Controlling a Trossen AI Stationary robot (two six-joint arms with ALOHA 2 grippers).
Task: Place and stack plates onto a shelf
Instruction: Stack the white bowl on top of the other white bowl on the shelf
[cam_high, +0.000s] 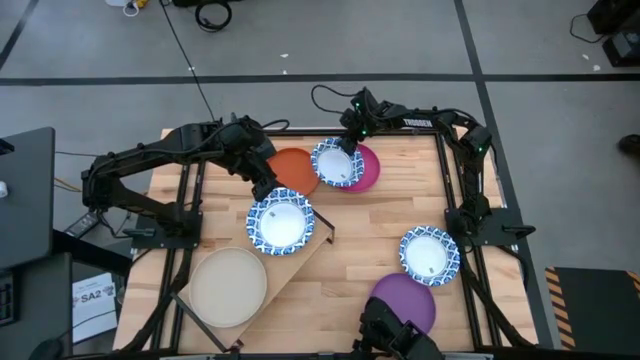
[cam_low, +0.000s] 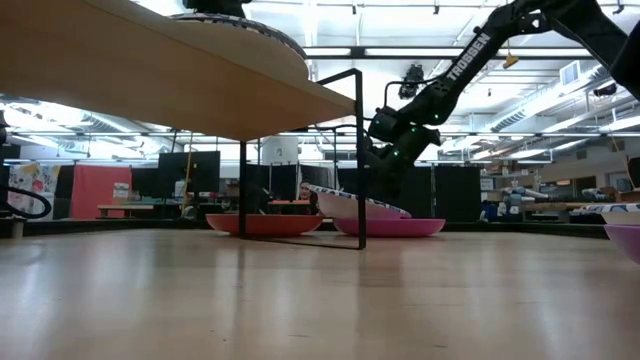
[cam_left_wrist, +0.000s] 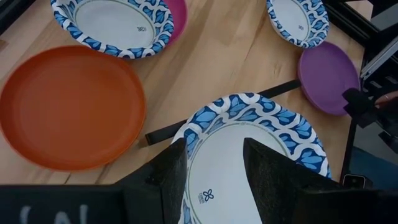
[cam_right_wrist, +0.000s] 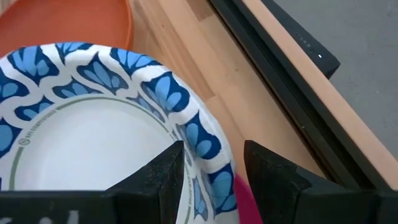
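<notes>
Two grippers w/ jaws apart: left gripper (cam_high: 265, 188) over shelf (cam_high: 300, 262) plate (cam_high: 280, 222); right gripper (cam_high: 350, 140) at 12 o'clock on desk (cam_high: 370, 250), straddling patterned plate (cam_high: 337, 163) rim.

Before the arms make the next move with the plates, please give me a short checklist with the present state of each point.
1. Left gripper fingers straddle rim of patterned plate on the shelf: ok.
2. Right gripper fingers straddle rim of second patterned plate, which leans on the magenta plate: ok.
3. Either plate firmly gripped: cannot tell.
4. Beige plate on shelf: ok.
5. All plates on shelf: not ok; orange plate and purple plate remain on the table.
</notes>
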